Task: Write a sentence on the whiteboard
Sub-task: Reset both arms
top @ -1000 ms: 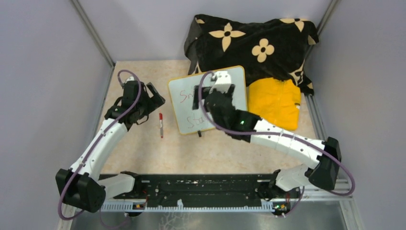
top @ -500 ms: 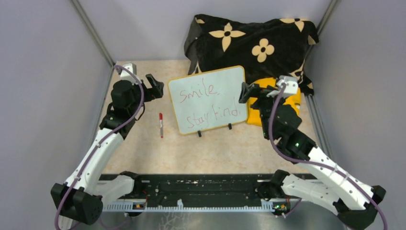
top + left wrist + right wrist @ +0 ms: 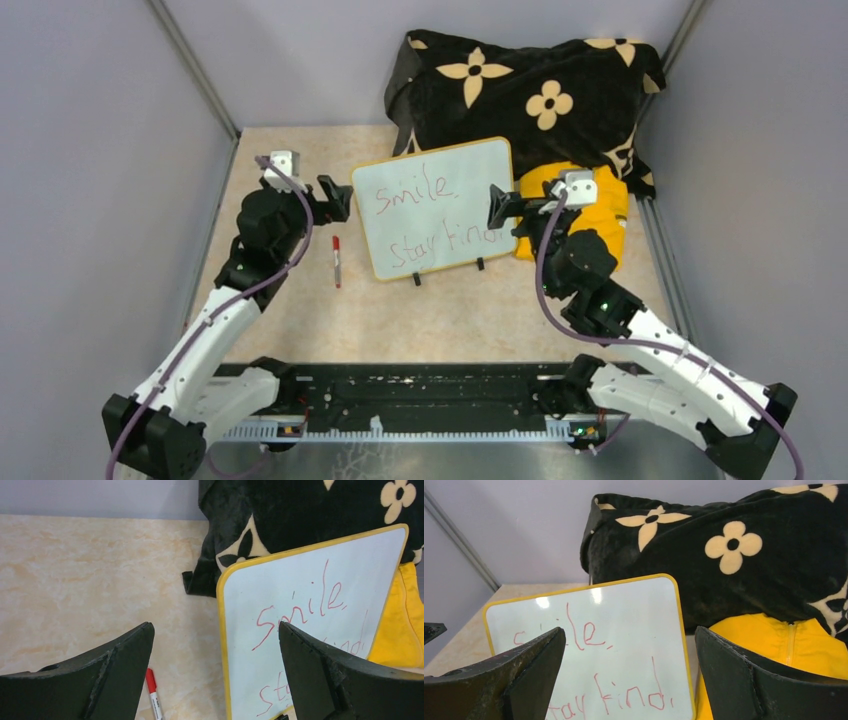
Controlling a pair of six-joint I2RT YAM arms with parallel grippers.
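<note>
The whiteboard (image 3: 436,212) stands tilted on its two black feet at the middle back of the table. The sentence (image 3: 412,192) is in red marker, "smile" above "stay find". My left gripper (image 3: 335,198) is open and empty, just off the board's left edge. My right gripper (image 3: 503,206) is open and empty at the board's right edge. In the left wrist view my left gripper (image 3: 215,627) frames the board's left edge. In the right wrist view my right gripper (image 3: 630,630) frames the board (image 3: 634,605) and its sentence (image 3: 624,695).
A red-and-white marker pen (image 3: 336,260) lies on the table left of the board, also in the left wrist view (image 3: 154,695). A black blanket with cream flowers (image 3: 530,90) and a yellow cloth (image 3: 590,220) lie behind and right of the board. Grey walls enclose the table.
My right arm has left its place over the board, swung out right, and now sits at the board's right edge. My left gripper has risen just off the board's left edge.
</note>
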